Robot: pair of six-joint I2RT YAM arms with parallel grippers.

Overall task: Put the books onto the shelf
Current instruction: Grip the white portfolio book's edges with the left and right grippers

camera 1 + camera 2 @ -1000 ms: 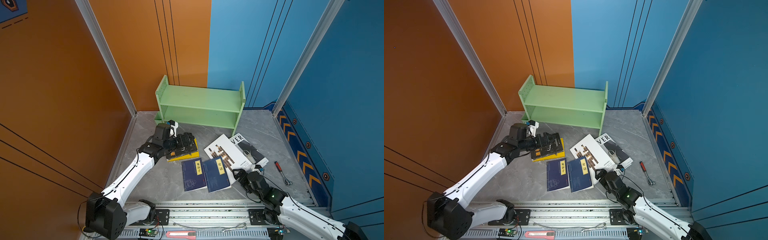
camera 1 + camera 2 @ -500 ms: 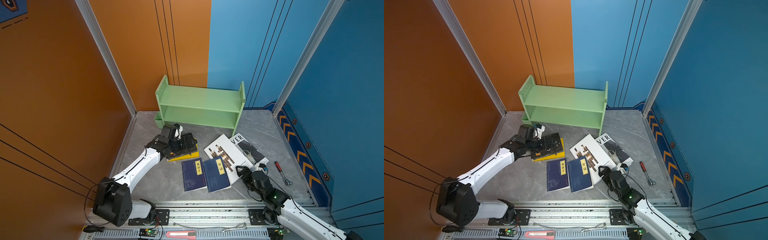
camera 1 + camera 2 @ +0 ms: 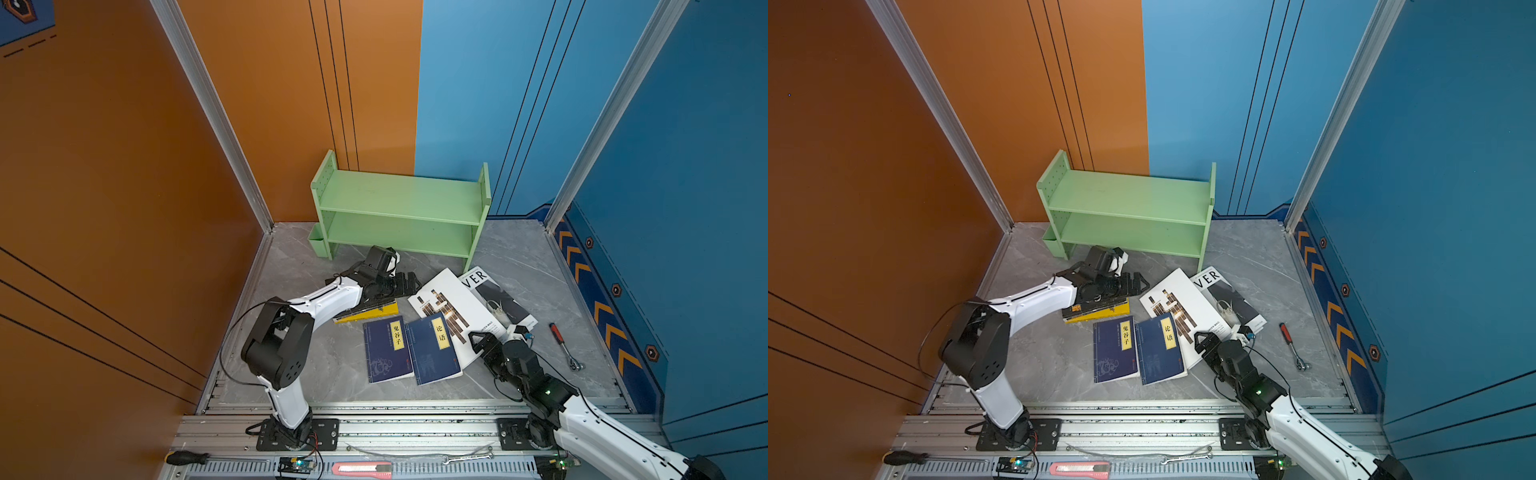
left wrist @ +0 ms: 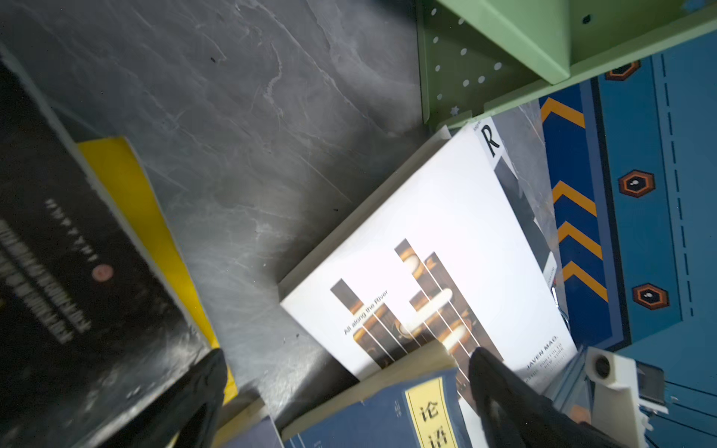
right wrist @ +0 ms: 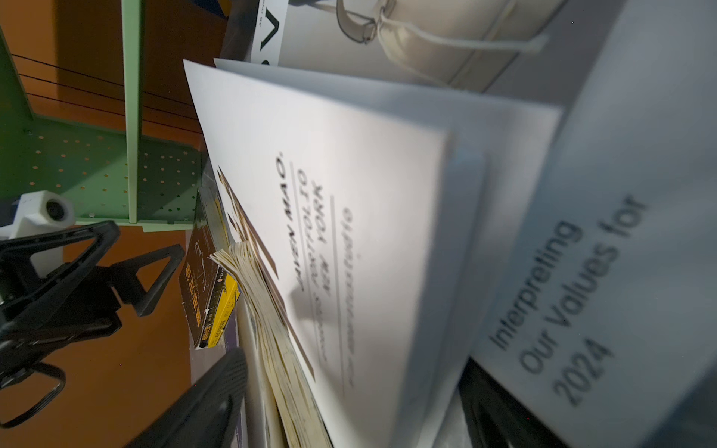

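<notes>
The pale green shelf [image 3: 399, 199] [image 3: 1129, 195] stands empty at the back wall. All the books lie on the floor. My left gripper [image 3: 409, 282] [image 4: 347, 351] hangs open over the black book [image 4: 58, 271], which rests on the yellow book [image 3: 374, 311], and holds nothing. Two navy books [image 3: 388, 349] [image 3: 432, 345] lie side by side. My right gripper [image 3: 482, 338] [image 5: 353, 360] is open, its fingers either side of the near corner of the white black-barred book [image 3: 449, 299] [image 5: 349, 194]. That book overlaps the white "LOVER" book [image 3: 498, 299].
A small green cup [image 3: 318, 241] hangs on the shelf's left side. A red-handled ratchet [image 3: 563, 347] lies right of the books. A screwdriver [image 3: 183, 457], a utility knife [image 3: 361, 467] and a wrench [image 3: 465, 457] lie on the front rail. Walls close in on both sides.
My left arm has swung forward and its open gripper has slid right across the black book toward the white books. The right gripper has barely moved at the white book's corner.
</notes>
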